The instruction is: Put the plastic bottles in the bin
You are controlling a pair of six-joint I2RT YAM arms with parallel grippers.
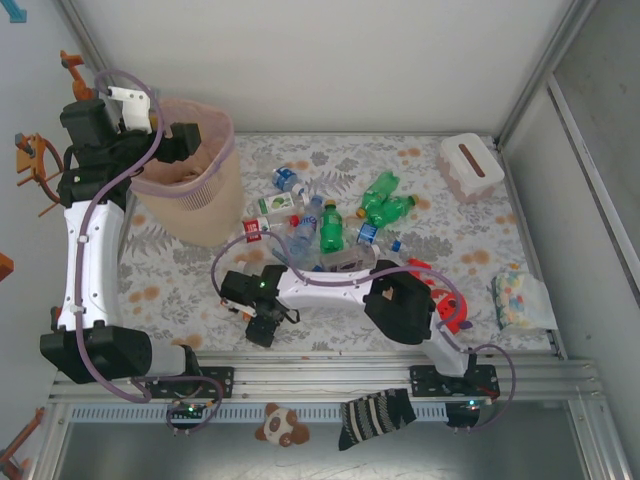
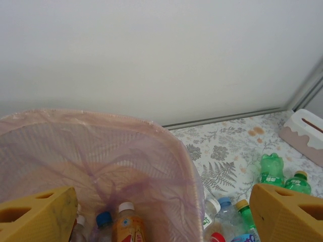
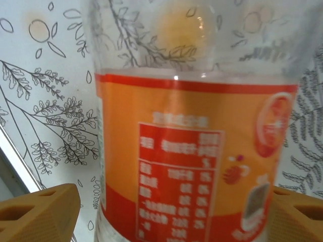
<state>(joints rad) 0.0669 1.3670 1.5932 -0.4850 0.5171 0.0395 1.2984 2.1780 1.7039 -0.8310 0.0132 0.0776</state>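
The beige bin (image 1: 200,205) with its pinkish liner (image 2: 151,161) stands at the back left. My left gripper (image 1: 185,140) hangs open over its mouth (image 2: 162,201), holding nothing. Inside lie an orange-labelled bottle (image 2: 126,224) and a blue-capped one (image 2: 103,221). A pile of plastic bottles (image 1: 325,225), clear and green, lies mid-table to the right of the bin. My right gripper (image 1: 262,328) is low near the front edge. In its wrist view a clear bottle with an orange-red label (image 3: 192,151) lies between the open fingers (image 3: 174,201), with a gap at the left finger (image 3: 43,212).
A white box with a brown slot (image 1: 470,165) sits at the back right. A red plush toy (image 1: 447,300) lies by the right arm, a wrapped pack (image 1: 520,298) at the right edge. A sock (image 1: 375,418) and a small panda toy (image 1: 281,425) rest on the front rail.
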